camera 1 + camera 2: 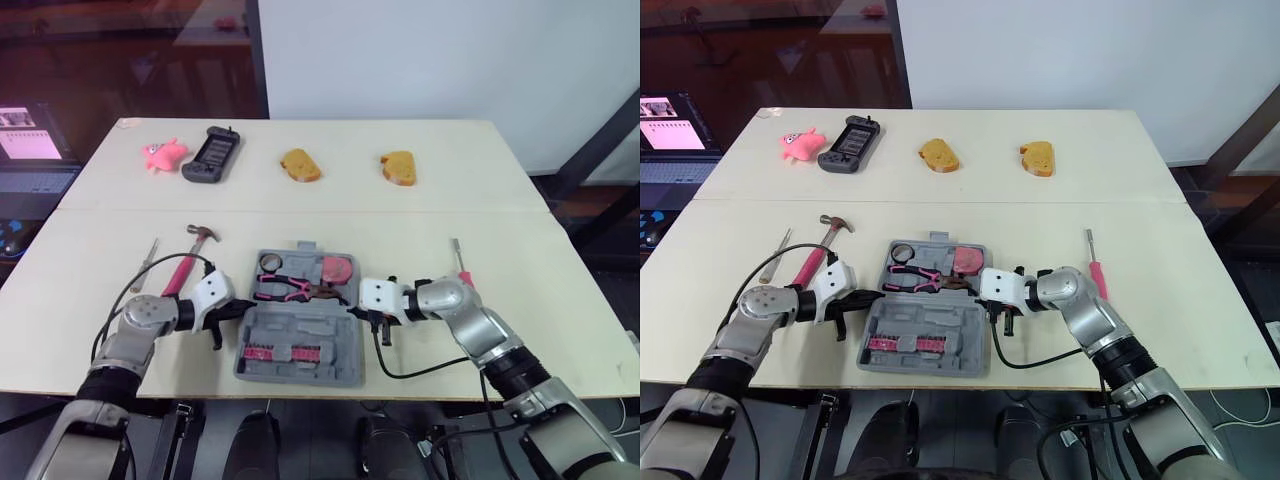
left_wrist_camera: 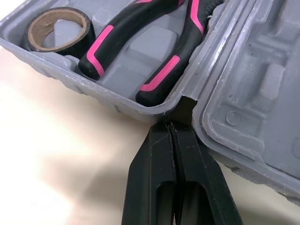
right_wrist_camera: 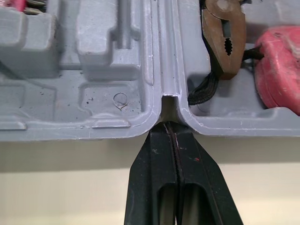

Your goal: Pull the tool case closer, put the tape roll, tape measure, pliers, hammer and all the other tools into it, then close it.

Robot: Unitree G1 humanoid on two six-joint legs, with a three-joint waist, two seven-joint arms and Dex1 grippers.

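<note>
My left gripper has its two black fingers pressed flat together with nothing between them. The tips touch the notch at the hinge line on the left edge of the tool case. My right gripper is the same: fingers closed on each other, tips against the hinge notch on the opposite edge.

The case lies open in the lower middle of the head view, between the two grippers. Its upper half holds the tape roll at upper left, the pliers across the middle and the pink tape measure at upper right. The lower half carries a row of pink bits.

Left of the case, the hammer lies on the table with a thin metal tool near it. To the right, a pink-handled screwdriver lies apart from the case. Toward the top of the frame sit a pink toy, a black handheld device and two pieces of bread.
</note>
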